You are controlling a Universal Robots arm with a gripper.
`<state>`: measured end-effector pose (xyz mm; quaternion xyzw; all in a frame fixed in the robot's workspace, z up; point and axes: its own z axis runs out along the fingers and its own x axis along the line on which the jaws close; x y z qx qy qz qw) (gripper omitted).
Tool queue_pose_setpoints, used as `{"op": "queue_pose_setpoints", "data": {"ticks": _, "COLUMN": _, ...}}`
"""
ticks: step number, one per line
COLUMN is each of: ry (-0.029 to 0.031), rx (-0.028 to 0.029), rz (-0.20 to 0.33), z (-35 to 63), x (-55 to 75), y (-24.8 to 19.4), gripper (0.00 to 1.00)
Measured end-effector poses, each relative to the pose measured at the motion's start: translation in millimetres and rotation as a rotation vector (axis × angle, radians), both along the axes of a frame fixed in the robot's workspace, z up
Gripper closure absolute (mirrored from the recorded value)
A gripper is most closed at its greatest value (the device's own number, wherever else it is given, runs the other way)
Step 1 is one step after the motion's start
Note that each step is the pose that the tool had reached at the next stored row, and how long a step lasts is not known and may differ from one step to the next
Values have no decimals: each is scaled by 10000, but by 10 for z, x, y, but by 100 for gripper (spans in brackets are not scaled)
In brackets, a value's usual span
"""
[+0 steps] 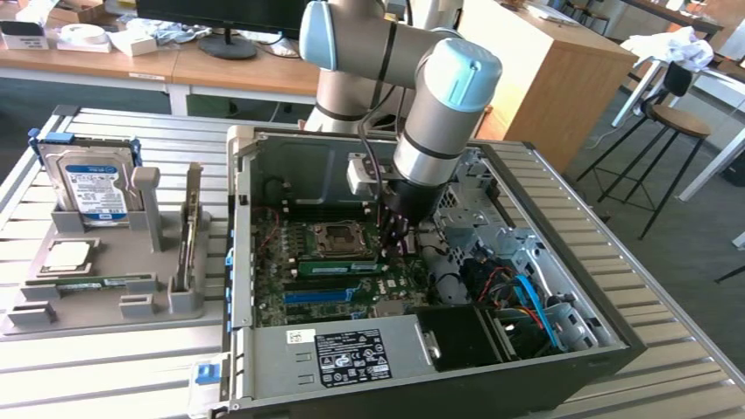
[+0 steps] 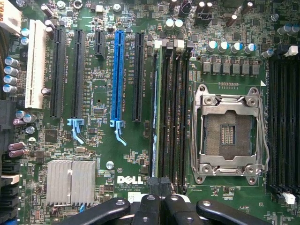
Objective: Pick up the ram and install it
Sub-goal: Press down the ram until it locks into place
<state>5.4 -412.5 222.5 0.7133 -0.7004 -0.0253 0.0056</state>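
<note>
The ram (image 2: 158, 112) is a thin green stick standing edge-up in the memory slot nearest the blue slot, beside the empty processor socket (image 2: 228, 136). In the exterior view the ram (image 1: 341, 264) shows as a green strip on the motherboard inside the open case. My gripper (image 2: 161, 200) is shut, its black fingers (image 2: 149, 206) pressed together over one end of the memory slots, with nothing between them. In the exterior view the gripper (image 1: 393, 240) reaches down into the case just beside the ram's end. I cannot tell whether the fingertips touch the stick.
The computer case (image 1: 349, 353) lies open on a slatted metal table (image 1: 117, 375). At the exterior view's left a grey holder (image 1: 82, 305) carries a hard drive (image 1: 96, 188), a silver processor chip (image 1: 68, 255), another green stick (image 1: 103, 282) and an upright card (image 1: 190, 231). Cables (image 1: 512, 292) fill the case's right.
</note>
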Motion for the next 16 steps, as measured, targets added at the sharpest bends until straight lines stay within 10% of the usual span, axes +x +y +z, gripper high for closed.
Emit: {"op": "queue_pose_setpoints", "data": {"ticks": 16, "ry": 0, "rx": 3, "rz": 0, "z": 66, "x": 0, "y": 0, "gripper": 90}}
